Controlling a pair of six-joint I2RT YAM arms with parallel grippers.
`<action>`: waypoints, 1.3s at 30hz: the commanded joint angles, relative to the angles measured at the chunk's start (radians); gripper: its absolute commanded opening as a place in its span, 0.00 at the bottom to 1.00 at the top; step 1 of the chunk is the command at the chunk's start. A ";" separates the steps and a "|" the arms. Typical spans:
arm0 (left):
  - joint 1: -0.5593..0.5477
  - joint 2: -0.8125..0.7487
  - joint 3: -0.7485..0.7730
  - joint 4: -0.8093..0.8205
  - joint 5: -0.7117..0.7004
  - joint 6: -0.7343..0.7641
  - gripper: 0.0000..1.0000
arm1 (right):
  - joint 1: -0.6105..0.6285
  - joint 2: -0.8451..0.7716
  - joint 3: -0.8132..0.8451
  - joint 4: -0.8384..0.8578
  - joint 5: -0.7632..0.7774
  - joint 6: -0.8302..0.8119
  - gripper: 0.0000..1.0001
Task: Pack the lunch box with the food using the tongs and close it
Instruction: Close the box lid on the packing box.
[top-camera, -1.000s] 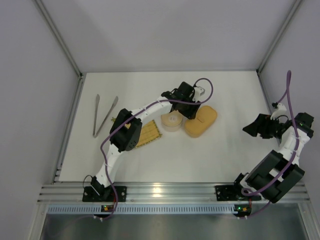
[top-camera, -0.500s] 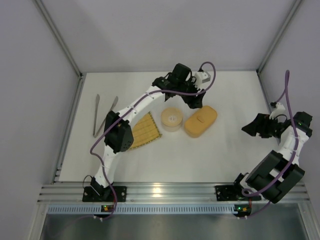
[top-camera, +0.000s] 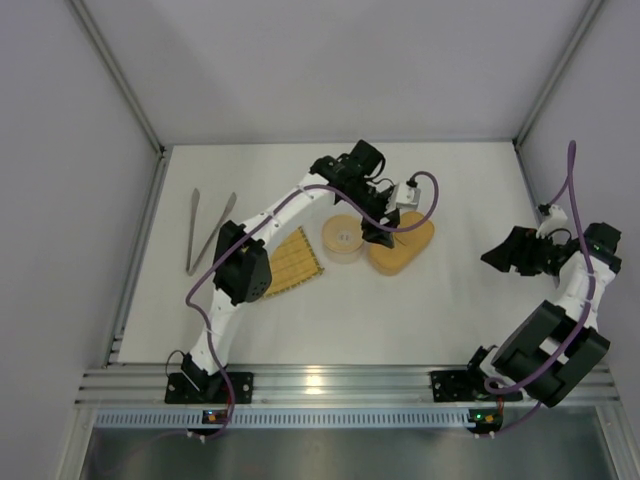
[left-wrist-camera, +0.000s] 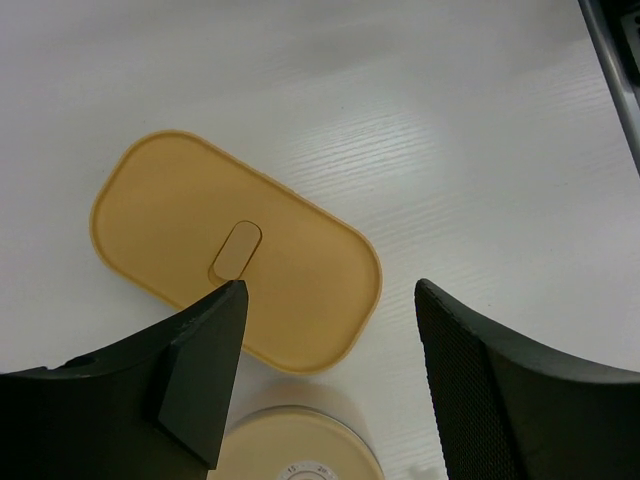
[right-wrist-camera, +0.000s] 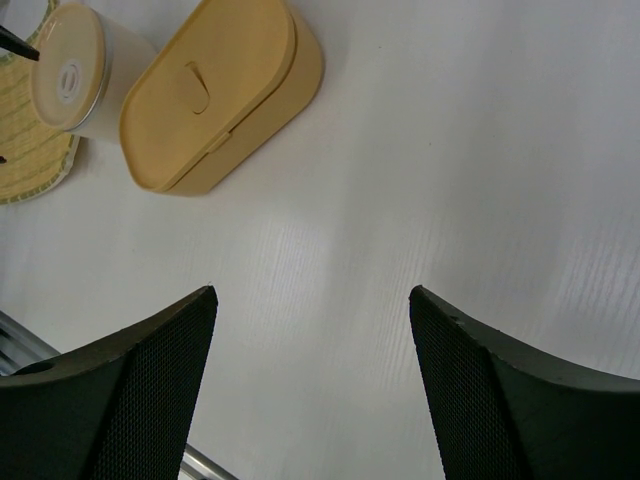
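The tan-orange lunch box (top-camera: 405, 246) lies on the white table with its lid (left-wrist-camera: 230, 255) on; it also shows in the right wrist view as the lunch box (right-wrist-camera: 222, 92). My left gripper (top-camera: 383, 234) hovers over the box's left end, open (left-wrist-camera: 330, 288), with nothing between its fingers (left-wrist-camera: 200, 365). The silver tongs (top-camera: 205, 231) lie untouched at the far left of the table. Away at the right side, my right gripper (top-camera: 493, 257) hangs open (right-wrist-camera: 310, 292) over bare table. No food shows in any view.
A round cream container with a lid (top-camera: 343, 240) stands just left of the lunch box and shows too as the container (right-wrist-camera: 66, 66). A yellow bamboo mat (top-camera: 296, 262) lies left of it. Grey walls enclose the table; an aluminium rail (top-camera: 330, 384) runs along the near edge.
My left gripper lifted from between the round container and the lunch box and moved over the box's left end, its jaws widening. The right arm has stayed still.
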 joint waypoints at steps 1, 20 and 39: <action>0.001 0.032 0.000 0.050 0.086 0.127 0.73 | 0.012 -0.014 0.003 0.053 -0.029 -0.015 0.77; 0.228 -0.307 -0.406 0.608 0.075 -0.741 0.80 | 0.766 -0.110 -0.048 0.406 0.509 0.203 0.71; 0.580 -0.698 -0.692 0.432 0.217 -0.743 0.94 | 0.972 0.240 0.159 0.443 0.696 0.130 0.75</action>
